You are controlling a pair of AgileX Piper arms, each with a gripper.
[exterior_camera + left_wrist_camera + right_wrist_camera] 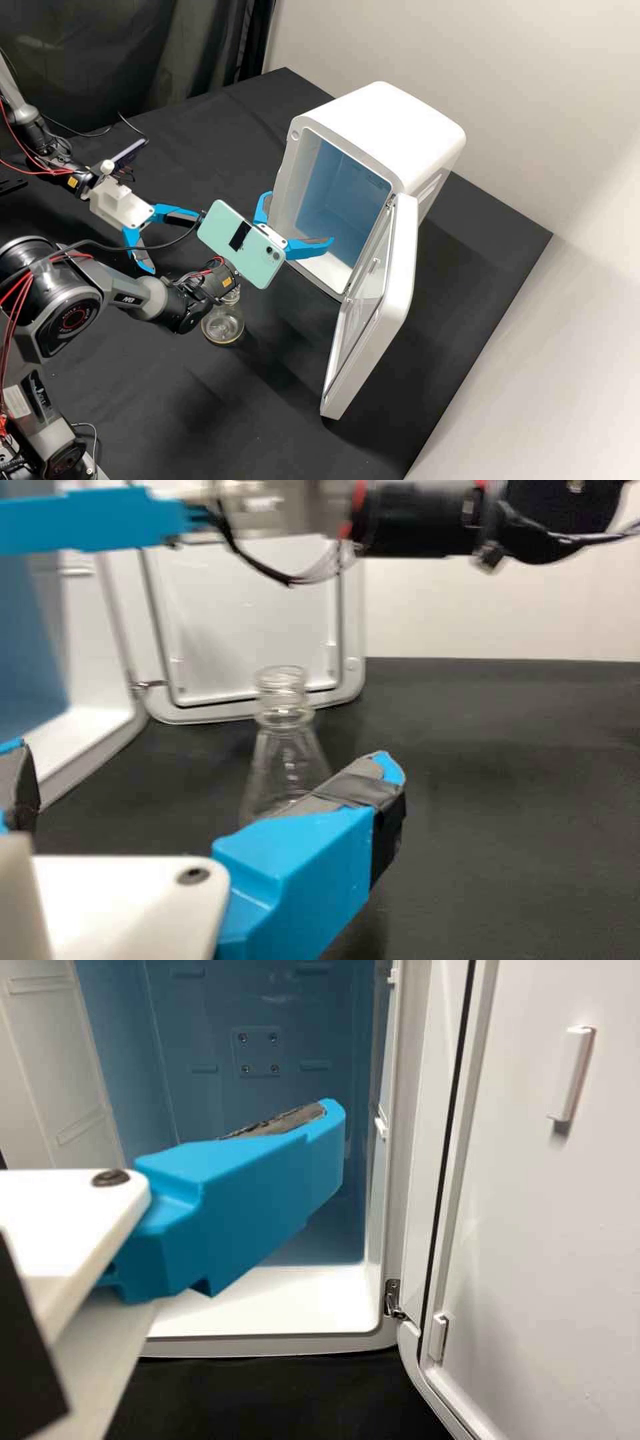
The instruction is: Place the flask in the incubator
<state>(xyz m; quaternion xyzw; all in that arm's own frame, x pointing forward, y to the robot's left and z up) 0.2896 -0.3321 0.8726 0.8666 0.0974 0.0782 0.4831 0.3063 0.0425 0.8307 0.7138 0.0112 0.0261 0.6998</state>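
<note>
High view — clear conical flask [223, 325] upright; left jaws spread, right jaws spread.

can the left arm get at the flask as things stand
Probably yes. The left gripper is open, and the flask stands upright on the bench ahead of it with nothing between. The right arm crosses above the flask, so a low side approach looks free.
</note>
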